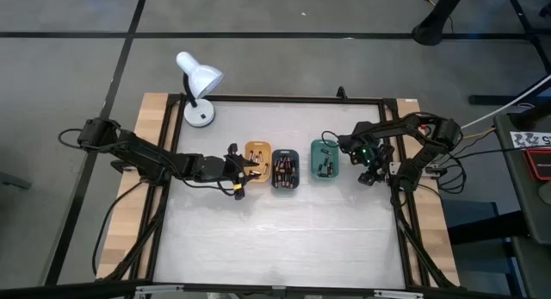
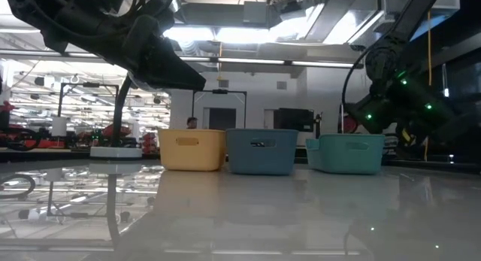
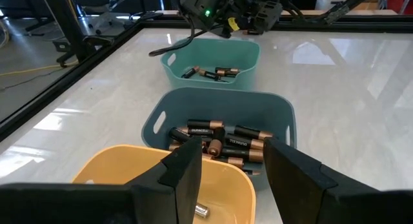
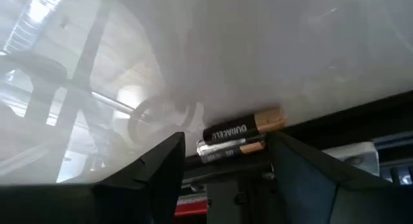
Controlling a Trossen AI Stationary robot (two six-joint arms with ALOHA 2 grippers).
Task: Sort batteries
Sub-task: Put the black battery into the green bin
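From above, the left gripper (image 1: 244, 171) is seen over the orange tray (image 1: 257, 154), the right gripper (image 1: 372, 170) right of the green tray (image 1: 325, 160). Batteries (image 1: 285, 171) fill the dark teal tray (image 1: 285, 186). In the left wrist view its fingers (image 3: 187, 172) are spread, empty. In the right wrist view two batteries lie between parted fingers (image 4: 161, 166), ungripped.

Left gripper (image 3: 229, 179) and right gripper (image 4: 222, 166) both agape.

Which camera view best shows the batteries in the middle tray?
The left wrist view: it looks down into the middle tray, so its batteries show singly. The high view shows them as tiny specks; the low view shows only the tray's wall; the right wrist view misses it.
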